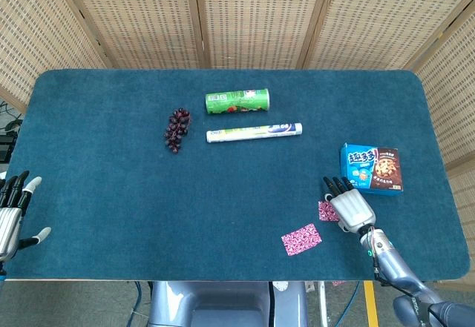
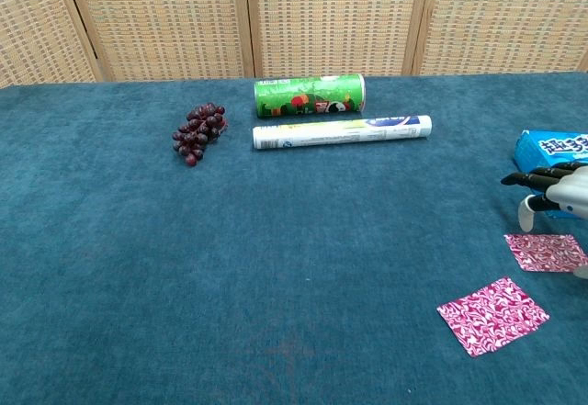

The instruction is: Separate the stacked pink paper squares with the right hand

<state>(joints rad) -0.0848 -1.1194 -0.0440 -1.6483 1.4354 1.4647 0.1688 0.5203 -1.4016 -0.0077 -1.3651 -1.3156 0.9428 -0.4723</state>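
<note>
Your right hand (image 2: 559,192) hovers at the right edge, fingers spread above one pink square (image 2: 546,252). The other square (image 2: 491,315) lies apart, nearer you.
</note>
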